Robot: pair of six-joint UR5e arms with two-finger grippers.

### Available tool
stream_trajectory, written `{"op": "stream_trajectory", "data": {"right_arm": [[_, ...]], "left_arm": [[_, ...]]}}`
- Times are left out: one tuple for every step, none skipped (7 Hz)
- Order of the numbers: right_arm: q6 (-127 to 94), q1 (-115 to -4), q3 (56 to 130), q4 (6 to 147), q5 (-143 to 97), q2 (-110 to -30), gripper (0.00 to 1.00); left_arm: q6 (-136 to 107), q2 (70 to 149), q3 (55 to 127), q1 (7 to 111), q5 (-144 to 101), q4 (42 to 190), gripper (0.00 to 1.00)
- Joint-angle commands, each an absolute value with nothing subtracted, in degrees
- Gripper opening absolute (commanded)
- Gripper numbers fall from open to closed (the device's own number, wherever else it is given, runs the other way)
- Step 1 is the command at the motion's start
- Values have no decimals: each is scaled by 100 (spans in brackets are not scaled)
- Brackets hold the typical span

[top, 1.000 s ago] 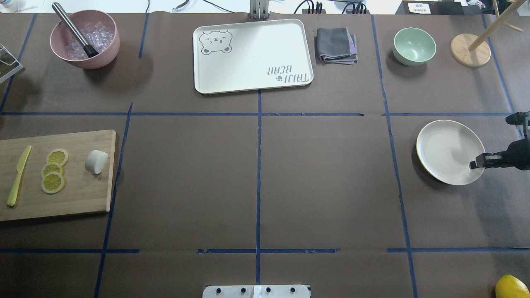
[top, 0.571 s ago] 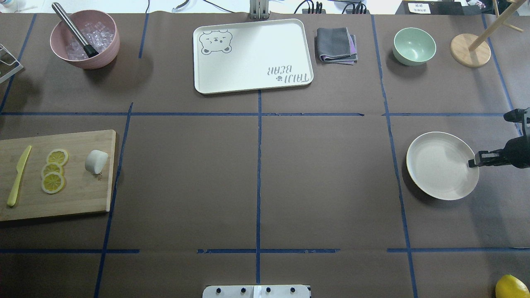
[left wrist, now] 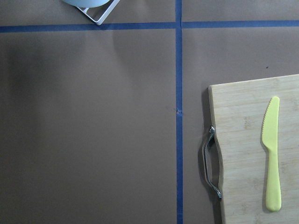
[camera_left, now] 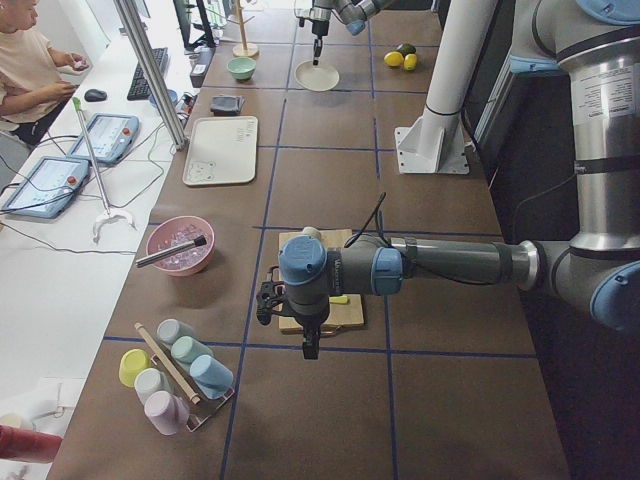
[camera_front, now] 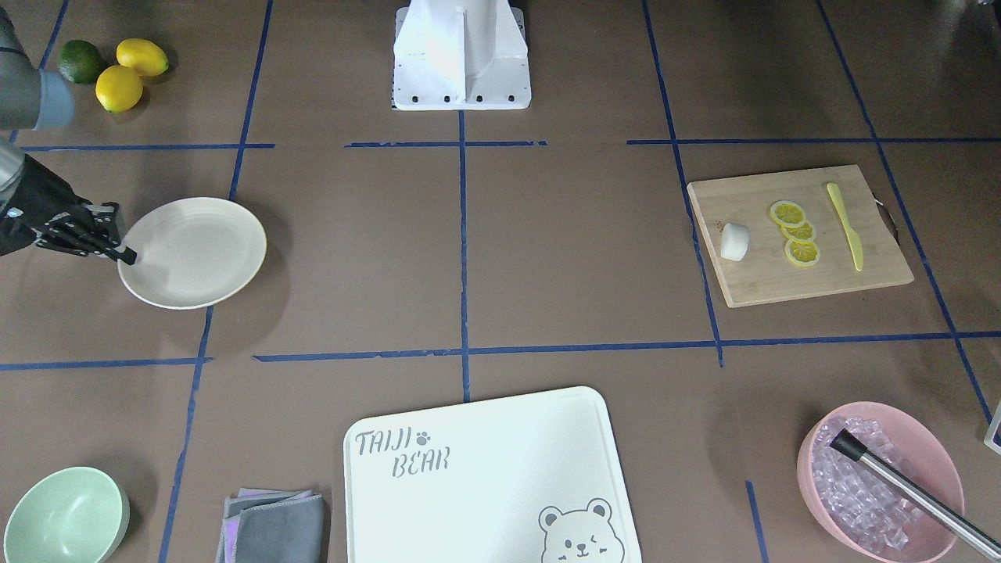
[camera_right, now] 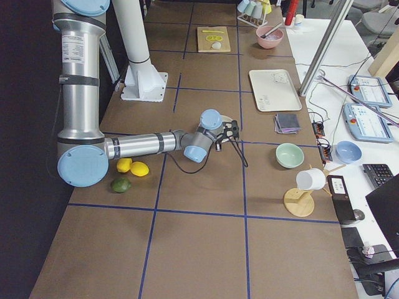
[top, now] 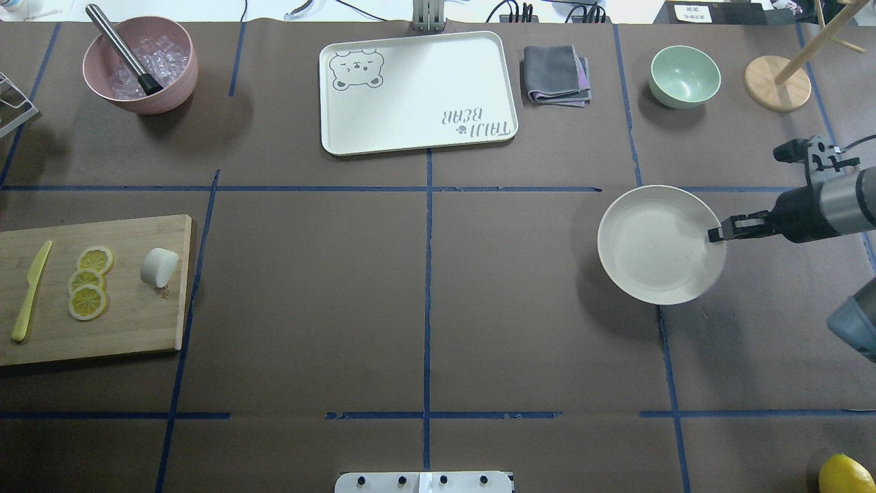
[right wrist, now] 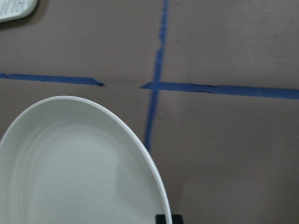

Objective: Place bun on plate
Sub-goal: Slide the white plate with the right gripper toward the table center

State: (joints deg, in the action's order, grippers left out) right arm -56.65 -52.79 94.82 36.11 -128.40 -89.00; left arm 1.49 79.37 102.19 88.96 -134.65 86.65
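plate (top: 650, 246): held by one edge and, as i judge it, lifted off the table (top: 424, 308), at 3 o'clock of the overhead view.
right gripper (top: 715, 233): jaws pinched narrow on the plate's rim, at the plate's 3 o'clock edge.
bun (top: 159, 267): on the cutting board (top: 130, 322) at the table's 9 o'clock, at 3 o'clock of the lemon slices (top: 89, 284), well apart from the plate.
left gripper (camera_left: 310, 345): hangs past the board's 9 o'clock end and is seen only from the side, so i cannot tell whether its jaws are wide or narrow.
risk, grip: pinched at one edge, the plate could droop, twist or slip out on a quick swing.
risk, set-down: landing tilted, it may rock or skid.
risk, bun: smooth and rounded, it could roll or squirt out of a squeeze, and fingers could nudge the slices.
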Motion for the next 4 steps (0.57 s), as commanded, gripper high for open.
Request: {"op": "stream_trajectory", "data": {"right_arm": [[-6797,-4355,9466,3987,-12117,-7670,0],[-7003,-3863,9440,4712,-11598,-7012,0],[-7248,-3397,9370,5416,-10992,-6465,0],[-7381,-3149,9160,5640,-10499,-6112,0]], "left_arm": [[149,7937,10222,8895,-13474,8666,100],[149,7937,10213,8895,-13474,8666,100],[149,7937,10213,8895,-13474,8666,100],[149,7937,10213,8895,-13474,8666,100]]}}
